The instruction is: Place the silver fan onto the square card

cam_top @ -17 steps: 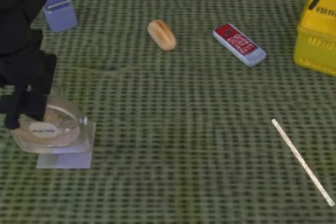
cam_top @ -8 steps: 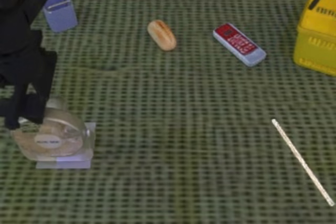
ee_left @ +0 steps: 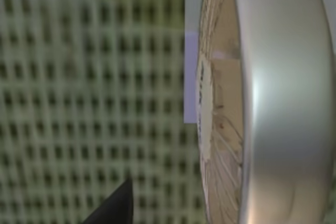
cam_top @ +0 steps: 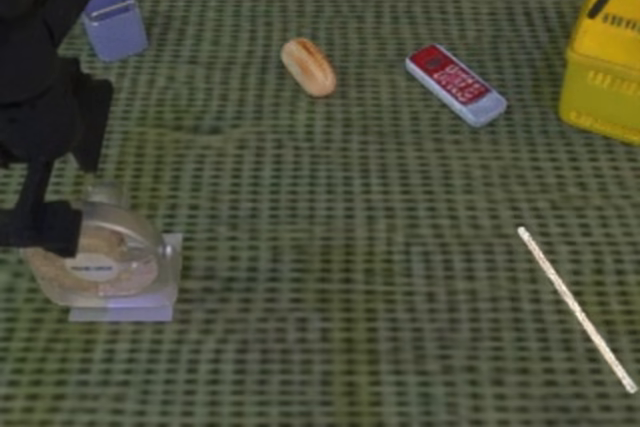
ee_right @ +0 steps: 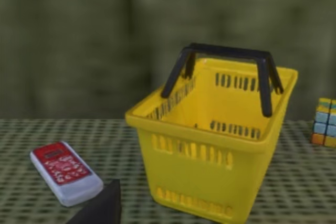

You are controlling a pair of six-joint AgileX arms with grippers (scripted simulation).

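Beside the left tool (cam_top: 35, 227) (upright on the square card (cam_top: 135, 309)) stands the silver fan (cam_top: 105, 259).

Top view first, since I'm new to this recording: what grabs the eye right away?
The silver fan stands on the square card near the table's left edge, with the black left arm's claw at its rim. At the far right stands a bright yellow basket. Between them, toward the back, lie a red phone and a bread roll.
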